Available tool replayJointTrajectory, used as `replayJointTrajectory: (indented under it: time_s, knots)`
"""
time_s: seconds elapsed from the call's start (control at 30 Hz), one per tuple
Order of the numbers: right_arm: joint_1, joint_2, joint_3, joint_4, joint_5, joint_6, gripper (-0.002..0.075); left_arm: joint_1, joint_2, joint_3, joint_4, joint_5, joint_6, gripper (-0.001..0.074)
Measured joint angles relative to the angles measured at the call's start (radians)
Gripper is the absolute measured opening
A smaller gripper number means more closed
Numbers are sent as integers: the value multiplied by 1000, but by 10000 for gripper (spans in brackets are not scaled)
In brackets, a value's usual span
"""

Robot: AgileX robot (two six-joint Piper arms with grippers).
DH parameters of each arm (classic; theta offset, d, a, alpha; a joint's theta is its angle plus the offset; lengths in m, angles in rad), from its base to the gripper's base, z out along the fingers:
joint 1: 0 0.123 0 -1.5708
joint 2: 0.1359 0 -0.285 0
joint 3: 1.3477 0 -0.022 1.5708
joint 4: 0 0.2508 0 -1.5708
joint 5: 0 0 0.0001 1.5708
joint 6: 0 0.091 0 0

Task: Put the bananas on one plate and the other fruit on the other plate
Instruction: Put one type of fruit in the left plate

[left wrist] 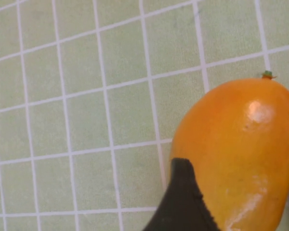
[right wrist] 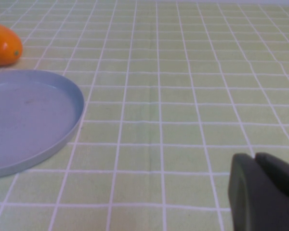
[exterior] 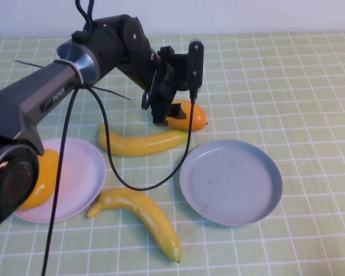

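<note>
My left gripper (exterior: pixel 171 118) reaches across to the table's middle. Its jaws sit around the orange-red mango (exterior: pixel 191 117), which is held above the table. The left wrist view shows one black finger (left wrist: pixel 183 202) pressed against this mango (left wrist: pixel 241 134). The yellow mango (exterior: pixel 41 177) lies on the pink plate (exterior: pixel 83 172) at the near left. One banana (exterior: pixel 144 142) lies on the cloth just in front of the held mango. The other banana (exterior: pixel 145 216) lies between the plates. The grey-blue plate (exterior: pixel 230 181) holds nothing. My right gripper (right wrist: pixel 254 156) is shut and empty, low over the cloth beside the grey-blue plate (right wrist: pixel 29 115).
A green checked cloth (exterior: pixel 299 86) covers the table. A black cable (exterior: pixel 132 185) hangs from the left arm and loops over the near banana and the cloth. The right arm does not show in the high view.
</note>
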Motion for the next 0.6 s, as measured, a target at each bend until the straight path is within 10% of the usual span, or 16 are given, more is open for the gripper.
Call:
replayJointTrajectory:
  time_s: [0.6]
  knots:
    - [0, 0, 0, 0, 0, 0, -15, 14, 78, -1, -4, -113, 15, 467]
